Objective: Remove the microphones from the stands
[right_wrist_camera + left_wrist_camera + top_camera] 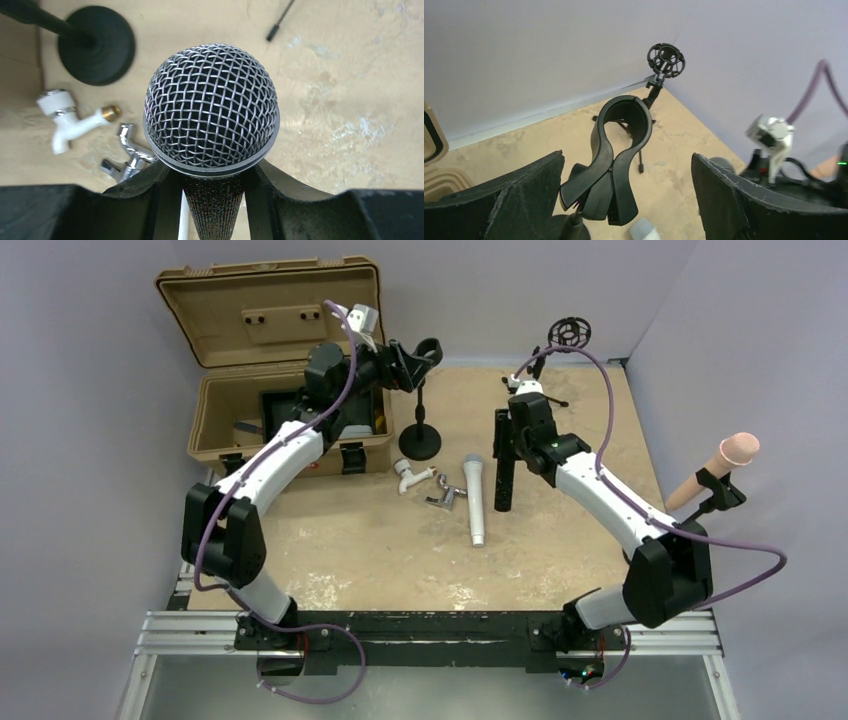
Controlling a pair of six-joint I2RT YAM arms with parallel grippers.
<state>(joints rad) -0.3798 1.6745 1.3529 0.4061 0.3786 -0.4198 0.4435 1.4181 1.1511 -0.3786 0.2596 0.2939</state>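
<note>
Beside stand [420, 443], white tap [412, 476], maybe faucet [445, 498]

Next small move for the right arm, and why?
Probably lower the black silver-mesh-headed microphone onto the tan table: the right gripper grips it, clear of the black spring clip, which sits empty between the fingers of the open left gripper.

Mic [211, 107] silver mesh head w/ blk body, blk stand clip [616, 150], tan case [270, 310], white tap [75, 117] w/ brass tip
</note>
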